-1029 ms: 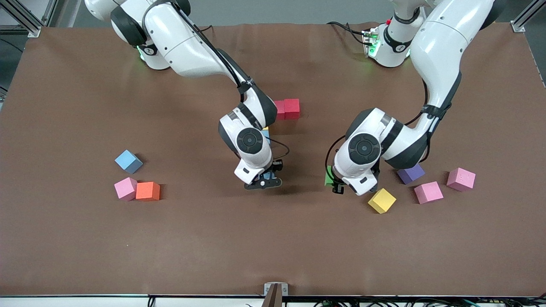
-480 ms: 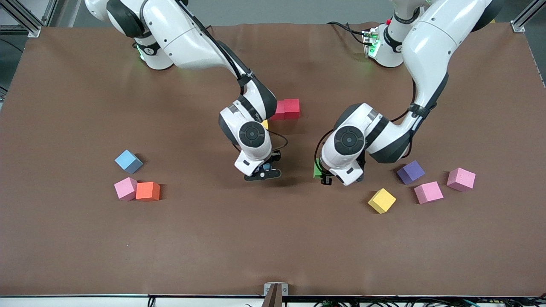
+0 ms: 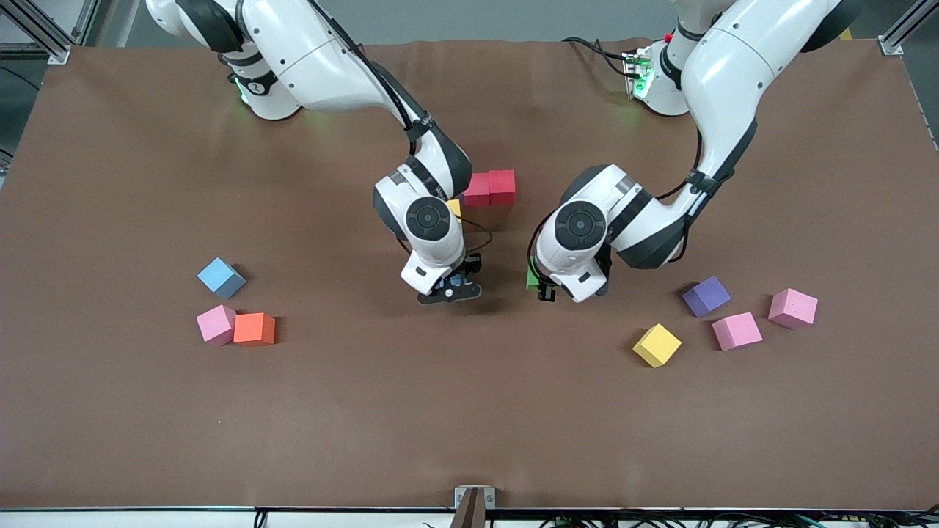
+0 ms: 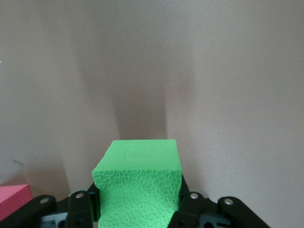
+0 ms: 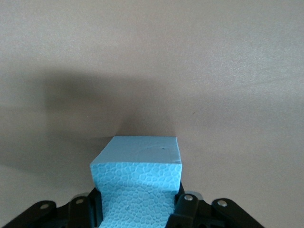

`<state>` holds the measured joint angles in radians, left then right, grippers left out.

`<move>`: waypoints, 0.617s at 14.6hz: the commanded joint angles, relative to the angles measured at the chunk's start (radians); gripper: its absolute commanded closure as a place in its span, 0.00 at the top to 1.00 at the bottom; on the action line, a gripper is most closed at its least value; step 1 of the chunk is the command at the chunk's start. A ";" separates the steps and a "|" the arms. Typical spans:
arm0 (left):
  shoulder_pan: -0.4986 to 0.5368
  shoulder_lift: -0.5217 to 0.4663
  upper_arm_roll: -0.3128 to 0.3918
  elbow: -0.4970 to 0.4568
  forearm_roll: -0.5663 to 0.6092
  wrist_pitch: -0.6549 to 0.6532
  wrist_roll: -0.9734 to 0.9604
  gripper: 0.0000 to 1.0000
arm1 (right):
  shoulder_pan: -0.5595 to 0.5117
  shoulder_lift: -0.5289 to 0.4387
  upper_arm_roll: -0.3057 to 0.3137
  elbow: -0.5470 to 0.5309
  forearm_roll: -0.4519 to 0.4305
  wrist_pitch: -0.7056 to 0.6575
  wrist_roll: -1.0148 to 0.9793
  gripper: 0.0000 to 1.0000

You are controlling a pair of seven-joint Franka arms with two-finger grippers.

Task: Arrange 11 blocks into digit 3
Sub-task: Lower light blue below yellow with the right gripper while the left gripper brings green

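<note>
My right gripper (image 5: 137,209) is clamped on a light blue cube (image 5: 137,183), over bare table just nearer the camera than the start of the digit 3: two red cubes (image 3: 493,188) touching, with a yellow cube (image 3: 455,209) at their 7 o'clock, half hidden under my right wrist. My left gripper (image 4: 137,209) is closed on a green cube (image 4: 140,187), over the table at the red pair's 5 o'clock.

The likeliest trouble is my two wrists colliding: both converge on one small patch, close together. Setting either cube down askew could also nudge the foam cubes already placed and break the row.

Open room is generous toward 6 o'clock. A loose light blue block (image 3: 220,277), pink block (image 3: 216,325) and orange block (image 3: 254,328) lie toward my right arm's end; a yellow block (image 3: 656,345), purple block (image 3: 706,295) and two pink cubes (image 3: 763,320) toward my left's.
</note>
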<state>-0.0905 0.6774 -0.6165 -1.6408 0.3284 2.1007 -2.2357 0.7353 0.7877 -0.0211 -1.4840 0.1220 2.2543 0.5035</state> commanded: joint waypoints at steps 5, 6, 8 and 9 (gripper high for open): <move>0.005 -0.062 -0.008 -0.123 -0.003 0.088 -0.050 0.04 | 0.012 -0.015 0.012 -0.071 0.011 -0.019 -0.014 0.24; 0.006 -0.064 -0.015 -0.128 -0.002 0.088 -0.053 0.04 | 0.012 -0.015 0.012 -0.071 0.011 -0.019 -0.014 0.24; 0.008 -0.068 -0.022 -0.140 0.000 0.100 -0.055 0.04 | 0.012 -0.015 0.012 -0.073 0.011 -0.024 -0.045 0.24; 0.006 -0.068 -0.022 -0.148 0.000 0.113 -0.056 0.03 | 0.012 -0.015 0.012 -0.073 0.011 -0.032 -0.048 0.24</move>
<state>-0.0906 0.6510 -0.6337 -1.7398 0.3284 2.1836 -2.2746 0.7386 0.7834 -0.0173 -1.4887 0.1220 2.2371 0.4822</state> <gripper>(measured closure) 0.432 0.467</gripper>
